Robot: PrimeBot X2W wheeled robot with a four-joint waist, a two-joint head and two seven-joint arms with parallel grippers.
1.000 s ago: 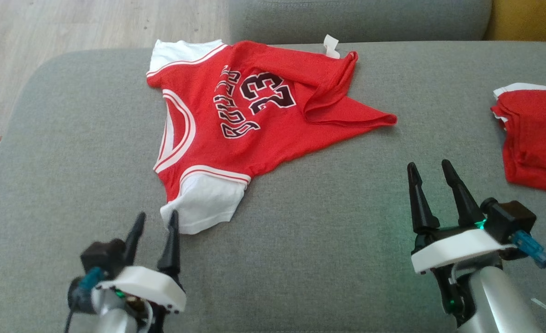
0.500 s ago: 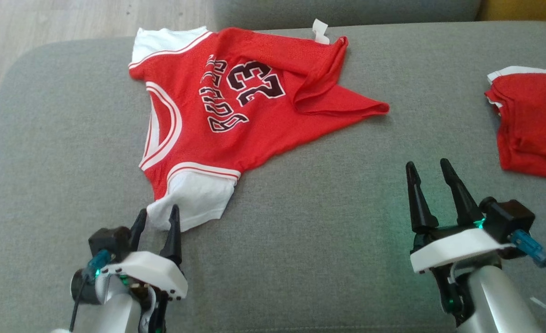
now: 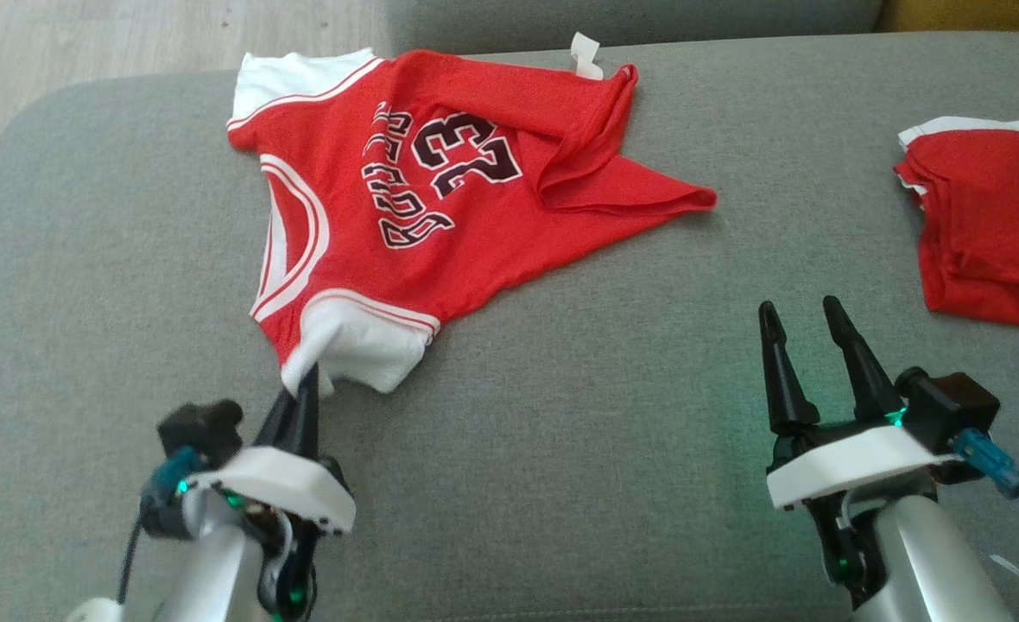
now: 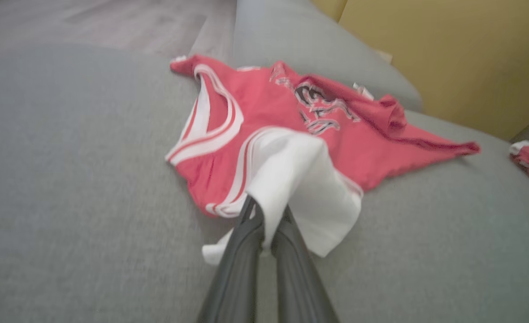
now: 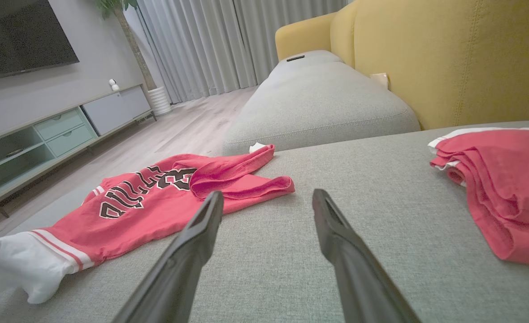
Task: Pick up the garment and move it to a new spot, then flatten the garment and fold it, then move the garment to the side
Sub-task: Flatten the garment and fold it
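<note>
Since a second ago, the left gripper [image 3: 306, 378] has gone from spread fingers to pinched tight on the near white sleeve [image 3: 363, 345] of the jersey [image 3: 406, 233], drawing that sleeve up into a small peak.
Red with white trim and dark lettering, the jersey lies rumpled on the left half of a wide grey seat cushion [image 3: 604, 432], its far hem folded over on itself. The right gripper [image 3: 799, 306] hovers over bare cushion with its fingers apart and holds nothing. A folded red pile [image 3: 984, 225] sits well to its right. Beyond are a second grey cushion [image 5: 318, 103], a yellow backrest [image 5: 448, 58], pale wood floor [image 5: 188, 130], a low sideboard [image 5: 67, 125] under a dark screen [image 5: 18, 36], and grey curtains [image 5: 210, 40].
</note>
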